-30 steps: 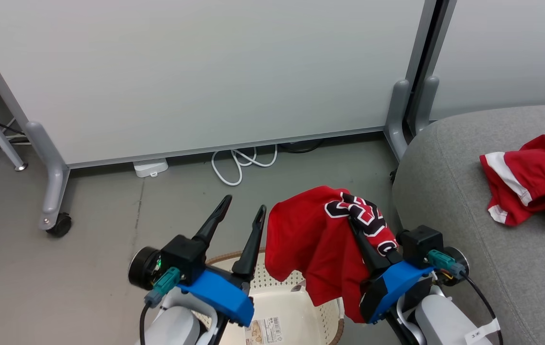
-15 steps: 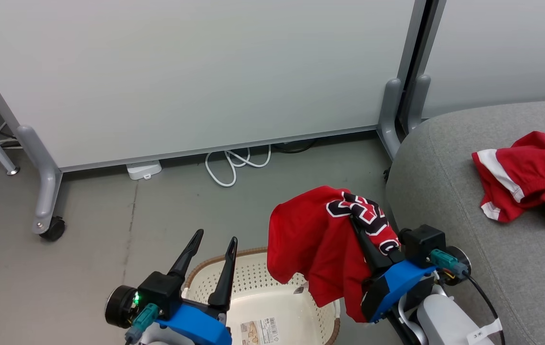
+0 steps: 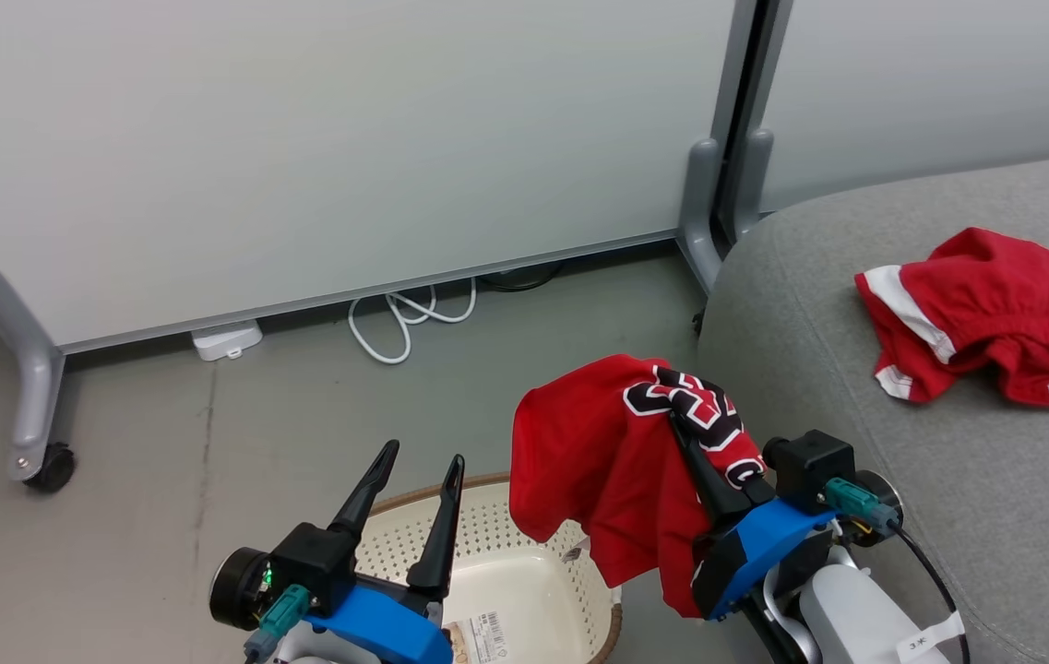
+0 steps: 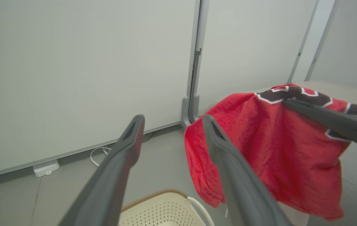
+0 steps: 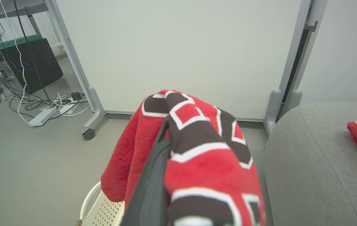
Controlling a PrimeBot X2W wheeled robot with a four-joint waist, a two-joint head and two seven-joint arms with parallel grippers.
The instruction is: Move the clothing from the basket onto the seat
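Red fabric bunches around the right gripper (image 3: 679,433), whose 2 dark fingers are pressed together on a fold of the jersey (image 3: 598,461), with the black-and-white lettering draped over them. The garment hangs free above the far right corner of the cream basket (image 3: 496,530). Its lower hem dangles just beside the rim, and the grey seat (image 3: 810,323) is close on the right. The red shorts (image 3: 985,304) lie crumpled on that cushion, well in from its edge, so 1 of 2 garments looks delivered. The left gripper (image 3: 424,454) hovers over the basket, fingers spread wide and empty. The carry would likely go best with the jersey held high enough for its hem to clear the cushion's rounded edge. It should then be taken well over the seat, lowered near the shorts, and let go only once cloth rests on fabric.
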